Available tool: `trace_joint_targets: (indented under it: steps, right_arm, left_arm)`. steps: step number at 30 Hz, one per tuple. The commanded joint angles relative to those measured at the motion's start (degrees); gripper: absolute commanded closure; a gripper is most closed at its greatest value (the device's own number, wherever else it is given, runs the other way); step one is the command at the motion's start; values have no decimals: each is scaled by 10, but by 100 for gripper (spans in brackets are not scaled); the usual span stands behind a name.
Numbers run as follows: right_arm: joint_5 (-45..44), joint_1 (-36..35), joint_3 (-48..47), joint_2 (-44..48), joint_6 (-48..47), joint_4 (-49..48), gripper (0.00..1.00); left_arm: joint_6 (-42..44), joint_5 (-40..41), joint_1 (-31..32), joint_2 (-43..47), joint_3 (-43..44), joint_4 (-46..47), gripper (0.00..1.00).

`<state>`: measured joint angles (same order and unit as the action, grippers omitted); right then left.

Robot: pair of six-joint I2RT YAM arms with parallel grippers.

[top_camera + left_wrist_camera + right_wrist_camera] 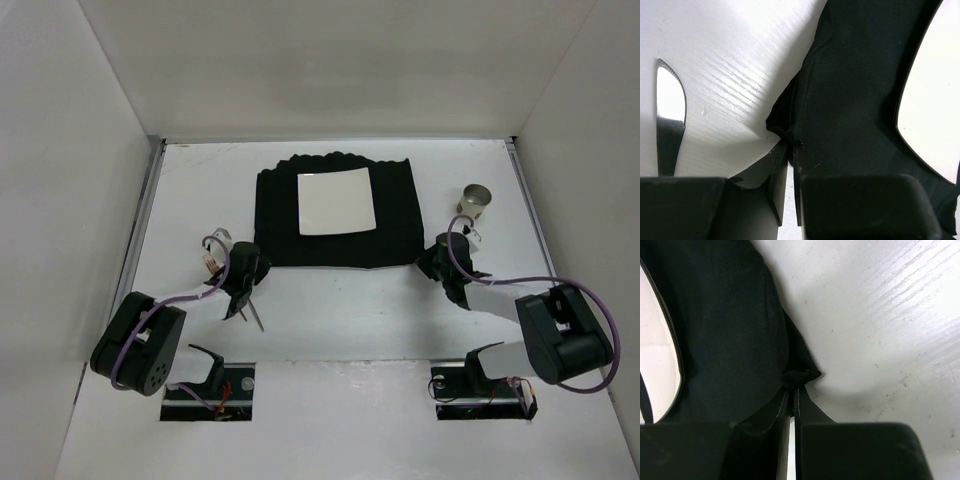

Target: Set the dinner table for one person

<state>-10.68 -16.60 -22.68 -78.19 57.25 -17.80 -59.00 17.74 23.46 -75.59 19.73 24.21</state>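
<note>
So the black cloth mat is our landmark here. The table lies under it and spreads out all around it. Our left pincer is clamped tight on the mat's near left corner, and our right pincer pinches the near right corner the same way. A square white plate sits on the mat. There's a knife off the mat's near left corner and a metal cup just right of the mat.
</note>
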Motion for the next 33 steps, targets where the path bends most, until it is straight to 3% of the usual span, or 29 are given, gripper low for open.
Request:
trace_joint_targets:
  steps: [1, 11, 18, 19, 22, 25, 30, 33]
  right_arm:
    - [0, -9, 10, 23, 10, -43, 95]
    - [-5, -42, 80, 112, 19, -22, 96]
    - [-26, -59, 103, 213, 25, 50, 93]
    - [-34, -59, 104, 233, 25, 69, 90]
    - [-62, -59, 105, 311, 14, 126, 63]
    - [-68, -58, 67, 377, -36, 205, 49]
    - [-94, -18, -34, 403, -124, 276, 45]
    - [-88, 40, -122, 339, -187, 283, 52]
  left_arm:
    - [19, 5, -5, 14, -17, 14, 94]
    - [20, 7, -7, 85, -65, -35, 94]
    - [12, 14, 10, 164, -81, -105, 92]
    - [11, 18, 12, 180, -83, -117, 91]
    - [15, 20, 14, 221, -76, -150, 80]
    - [28, 28, 20, 259, -57, -179, 66]
    - [63, 66, 56, 305, 2, -212, 53]
    - [92, 99, 94, 307, 39, -200, 52]
